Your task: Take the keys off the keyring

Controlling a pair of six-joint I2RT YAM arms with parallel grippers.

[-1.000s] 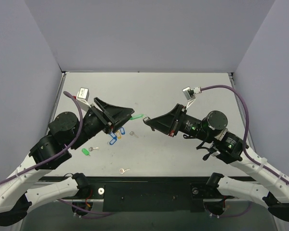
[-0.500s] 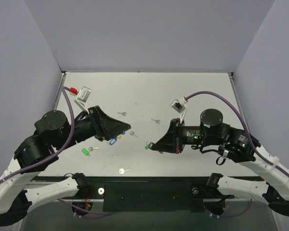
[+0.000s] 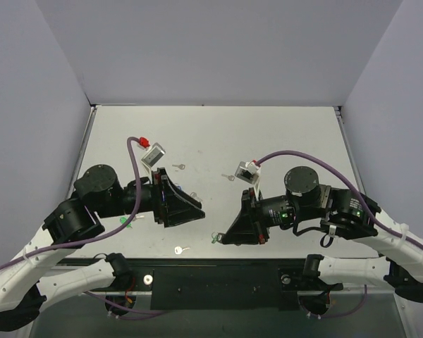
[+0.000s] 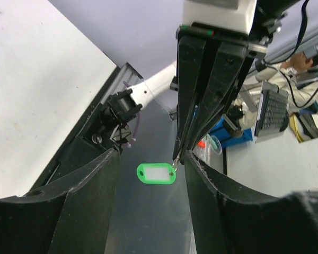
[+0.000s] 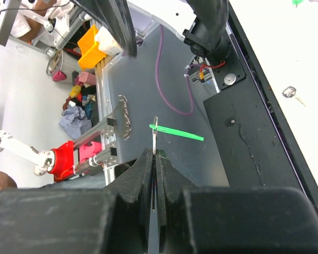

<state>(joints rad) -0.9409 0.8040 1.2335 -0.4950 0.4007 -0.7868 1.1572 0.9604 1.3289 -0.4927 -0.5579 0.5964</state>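
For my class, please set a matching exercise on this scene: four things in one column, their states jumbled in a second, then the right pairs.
Things
1. left gripper
2. right gripper
3. light-green tag
4. silver key nearest the arm bases

States
A. lying loose on the table
B. shut on the metal ring
C. open, holding nothing
D. dangling from the ring, lifted off the table

Pairs: 1-C, 2-B, 3-D, 4-A

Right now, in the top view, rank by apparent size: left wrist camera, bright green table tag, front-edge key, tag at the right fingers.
1. Left wrist camera, though nearer the lens.
2. Bright green tag and front-edge key: look alike.
3. Light-green tag at the right fingers, mostly hidden.
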